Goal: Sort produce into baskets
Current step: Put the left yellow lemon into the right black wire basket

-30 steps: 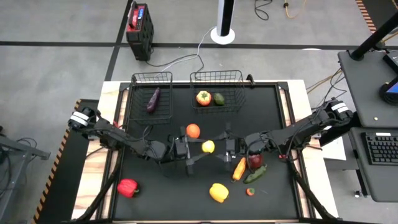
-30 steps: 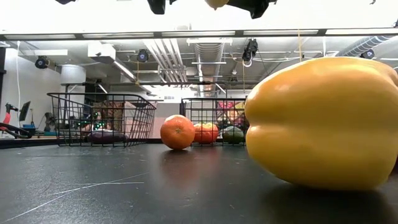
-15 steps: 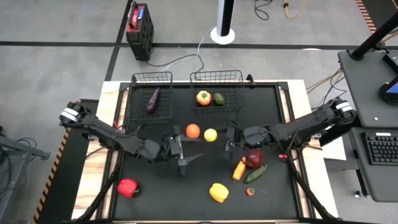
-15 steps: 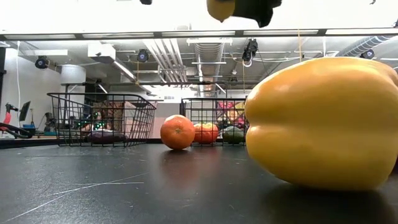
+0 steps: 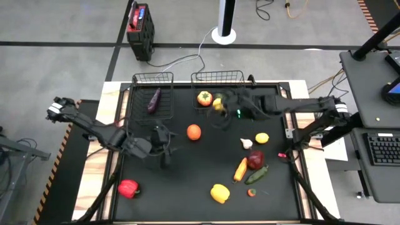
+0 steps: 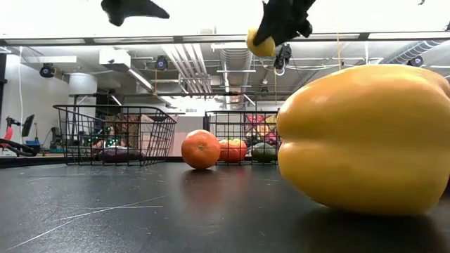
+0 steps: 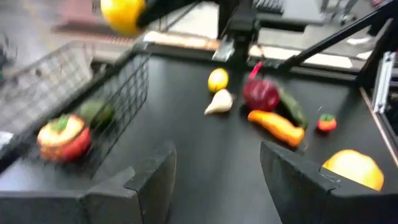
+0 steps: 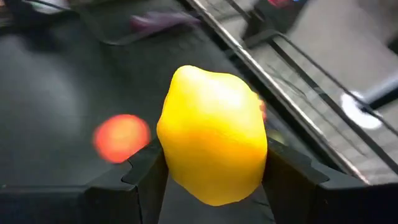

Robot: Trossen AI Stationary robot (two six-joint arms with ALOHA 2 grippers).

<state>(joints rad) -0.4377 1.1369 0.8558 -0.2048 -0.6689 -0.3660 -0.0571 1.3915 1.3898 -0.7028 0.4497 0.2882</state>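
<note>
My right gripper [image 5: 220, 106] is shut on a yellow lemon [image 8: 211, 143], high over the near part of the wider basket [image 5: 234, 76]. That basket holds a red-orange fruit [image 5: 204, 98] and a green avocado [image 5: 220, 99]. The narrower basket [image 5: 134, 100] holds a purple eggplant [image 5: 154, 100]. My left gripper [image 5: 164, 149] is open and empty over the table's left middle, left of the orange [image 5: 194, 132]. In the low view the held lemon [image 6: 261, 43] hangs well above the table. My right gripper pinches the lemon between its two fingers, one finger [image 8: 146, 171] on each of its two opposite sides [image 8: 171, 146]. The fingers come from the table's right, slanting down. The lemon is lifted clear, with nothing under it but the basket.
On the right half lie a second lemon [image 5: 262, 138], garlic [image 5: 247, 144], a dark red fruit [image 5: 255, 160], a carrot [image 5: 240, 169], a cucumber [image 5: 256, 175] and a small red piece [image 5: 251, 192]. A yellow pepper [image 5: 219, 193] lies near the front edge, a red pepper [image 5: 128, 187] at front left.
My right gripper has carried the lemon from the table's middle toward the far edge, up to the wider basket, still shut on it. My left gripper has drawn back toward the table's left edge.
</note>
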